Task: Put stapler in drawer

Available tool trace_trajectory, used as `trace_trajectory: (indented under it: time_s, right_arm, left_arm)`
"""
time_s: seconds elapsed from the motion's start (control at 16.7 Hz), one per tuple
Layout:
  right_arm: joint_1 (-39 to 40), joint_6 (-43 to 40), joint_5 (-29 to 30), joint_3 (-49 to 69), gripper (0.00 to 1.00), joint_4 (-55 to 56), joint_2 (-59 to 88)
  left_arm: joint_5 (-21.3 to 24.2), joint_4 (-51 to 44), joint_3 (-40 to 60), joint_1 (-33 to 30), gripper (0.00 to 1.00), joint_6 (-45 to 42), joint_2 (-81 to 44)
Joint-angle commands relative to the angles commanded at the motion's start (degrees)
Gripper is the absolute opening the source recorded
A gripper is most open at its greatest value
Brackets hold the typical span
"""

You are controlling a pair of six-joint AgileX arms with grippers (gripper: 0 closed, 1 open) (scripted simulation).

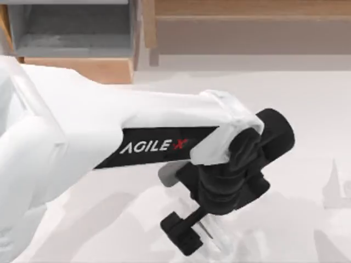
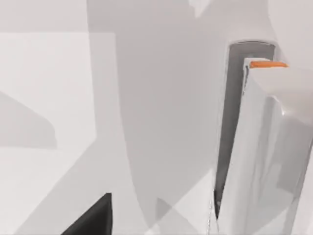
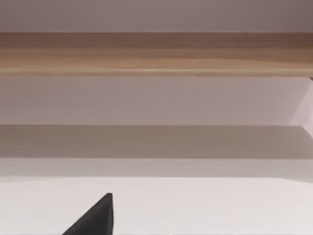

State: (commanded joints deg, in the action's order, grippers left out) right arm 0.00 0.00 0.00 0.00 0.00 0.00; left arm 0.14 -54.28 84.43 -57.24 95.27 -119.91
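Note:
The stapler (image 2: 259, 156) is a pale glossy bar with a dark strip along one edge and an orange tip, seen close up in the left wrist view. My left gripper (image 1: 192, 230) hangs over the front middle of the table, open. One black finger (image 2: 95, 220) stands well apart from the stapler, with bare table between them; the other finger is hidden behind the stapler. The drawer (image 1: 82, 68) stands pulled out at the back left, with a grey floor behind its orange-brown front panel. My right gripper (image 3: 156, 223) is parked facing the ledge, open.
A long wooden ledge (image 1: 247, 33) with a grey-brown face runs along the back right and faces the right wrist camera (image 3: 156, 54). My left arm's white forearm (image 1: 137, 126) crosses the table from the left. Grey shadows lie on the white table (image 1: 307, 98).

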Motion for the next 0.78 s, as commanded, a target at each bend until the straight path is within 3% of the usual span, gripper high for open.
trace_trajectory:
  time_s: [0.36, 0.78]
  right_arm:
    - [0.0, 0.0, 0.0, 0.0, 1.0, 0.0, 0.0]
    - [0.0, 0.0, 0.0, 0.0, 1.0, 0.0, 0.0]
  left_arm:
    - [0.0, 3.3, -2.2, -0.1, 1.0, 0.0, -1.5]
    - [0.0, 3.3, -2.2, -0.1, 0.47, 0.0, -1.5]
